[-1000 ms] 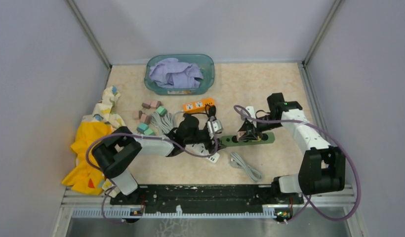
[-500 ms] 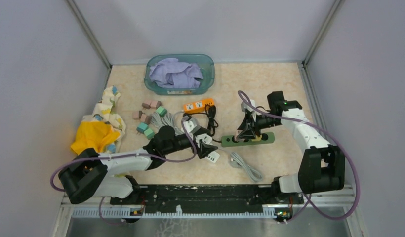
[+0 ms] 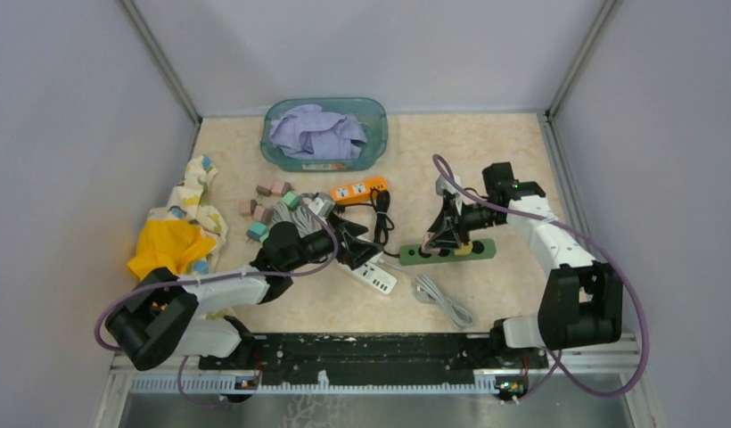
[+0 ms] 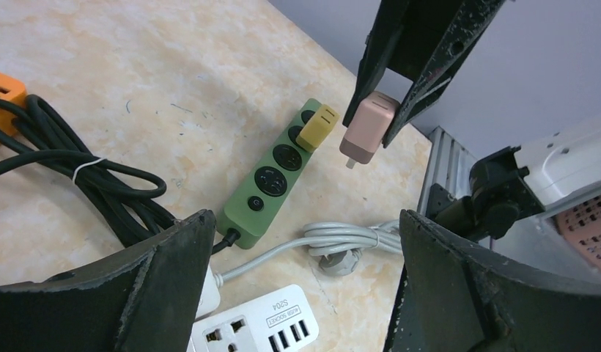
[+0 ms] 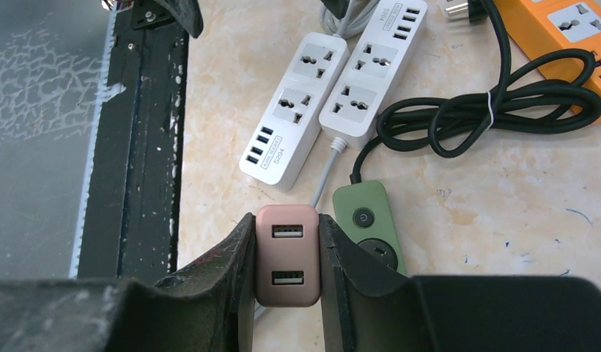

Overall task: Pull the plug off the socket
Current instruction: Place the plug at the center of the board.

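Two changes are showing: the right gripper [image 5: 286,282], pinching the pink plug [image 4: 368,126], is now holding it lifted just above the green socket strip [image 4: 272,180], and the left gripper [image 4: 301,249] is standing spread wide, drawn back. Extraction is appearing complete, with the plug looking intact and its prongs exposed.
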